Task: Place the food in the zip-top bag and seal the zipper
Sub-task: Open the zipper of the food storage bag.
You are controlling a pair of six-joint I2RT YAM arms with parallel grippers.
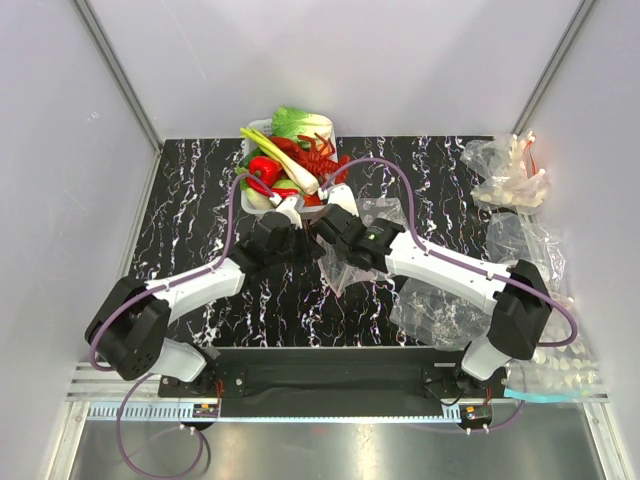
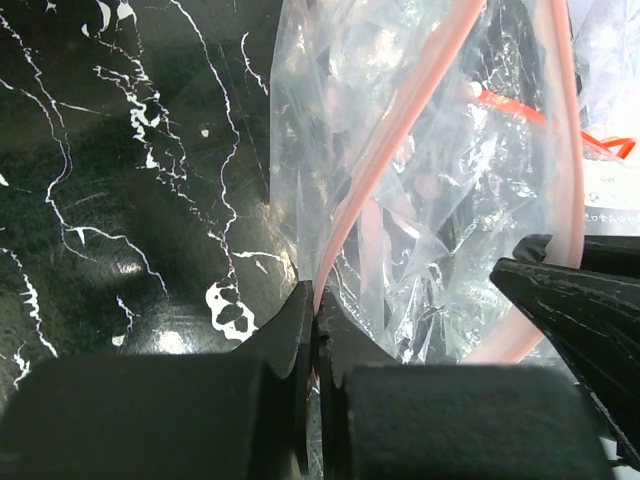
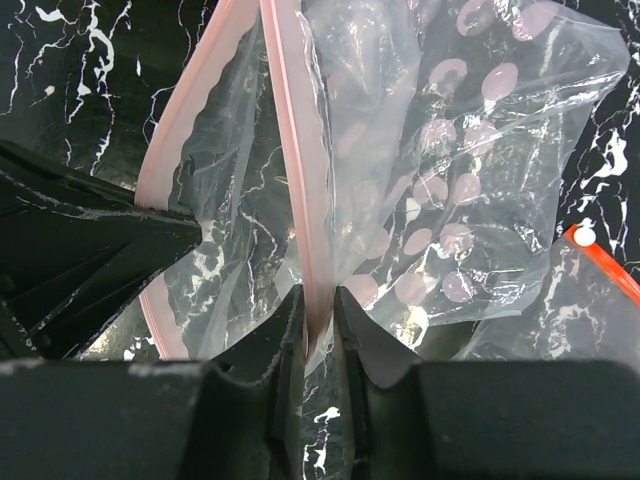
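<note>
Now one bag (image 3: pixel 470 190), two zipper lips (image 3: pixel 300 190): left jaws clamp one; right jaws, grip unclear.

Under the jaws lies a black table (image 1: pixel 190 210) veined with white. Just beyond them, at the far edge, stands a white bowl (image 1: pixel 247 133). Well off to the right of the jaws, a crumpled clear bag (image 1: pixel 505 170) holds white pieces. Plain clear bags (image 1: pixel 525 245) lie nearer on that side. A teal-strip bag (image 1: pixel 555 380) sits at the near right corner, behind the jaws.
</note>
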